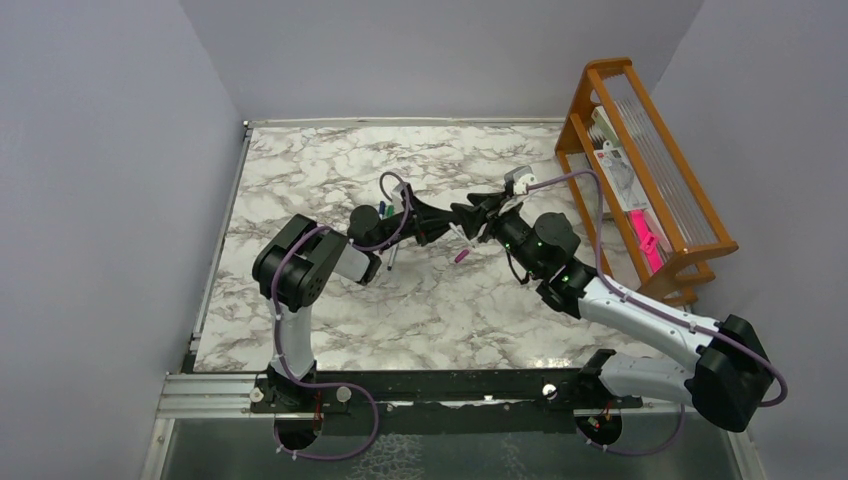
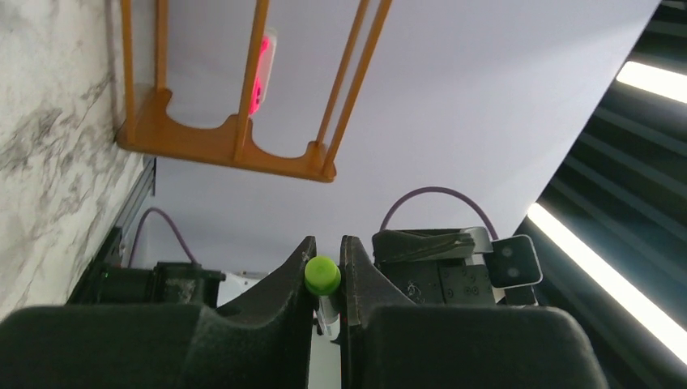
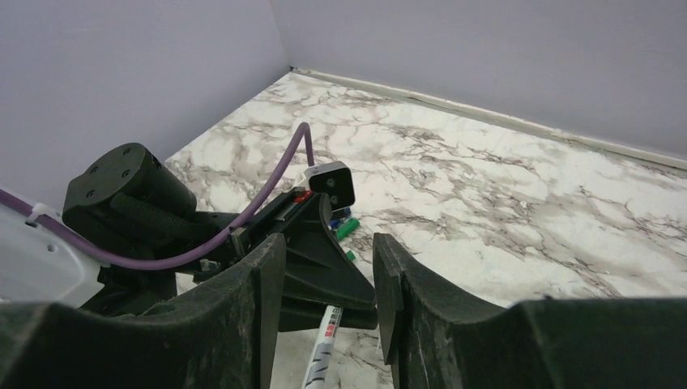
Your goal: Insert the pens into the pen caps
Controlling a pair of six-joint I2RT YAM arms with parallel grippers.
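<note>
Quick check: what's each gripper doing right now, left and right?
Left gripper: closed on a green-ended pen.
Right gripper: open, straddling that pen's other end without gripping it.

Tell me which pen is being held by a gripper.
The green-ended pen, pinched crosswise in the left gripper. The other pens lie loose on the table.

A green plug sat on the end of a pale pen, low at centre in the left wrist view. A short magenta cap lay flat mid-frame in the top view.
</note>
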